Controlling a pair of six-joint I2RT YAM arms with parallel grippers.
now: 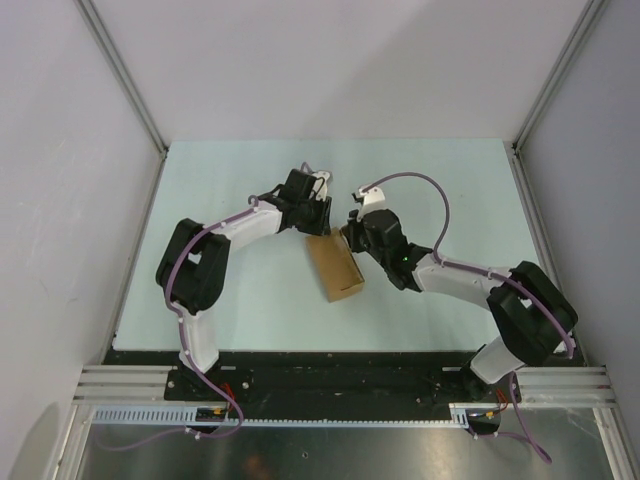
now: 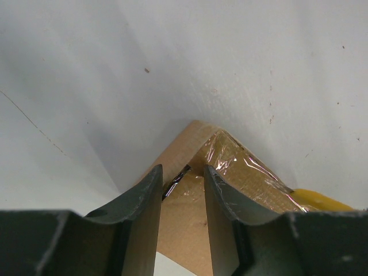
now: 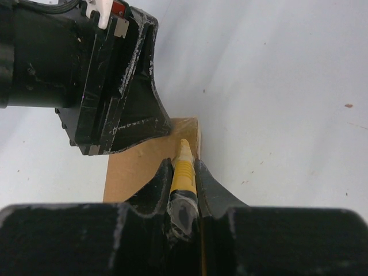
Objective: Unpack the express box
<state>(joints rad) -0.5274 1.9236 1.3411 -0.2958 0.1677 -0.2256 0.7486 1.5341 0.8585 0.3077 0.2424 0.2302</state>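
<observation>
The express box, a flat brown carton, lies in the middle of the table with clear tape over its far end. My left gripper is at the box's far end, partly shut, with its fingertips down on the box top beside a dark slit in the tape. My right gripper is shut on the yellow-and-black utility knife. The knife tip is at the box's far right edge, close to the left gripper. The knife's yellow body also shows in the left wrist view.
The pale table is ringed by white walls with metal posts at the back corners. The two arms meet over the box's far end, close together. The black base rail runs along the near edge.
</observation>
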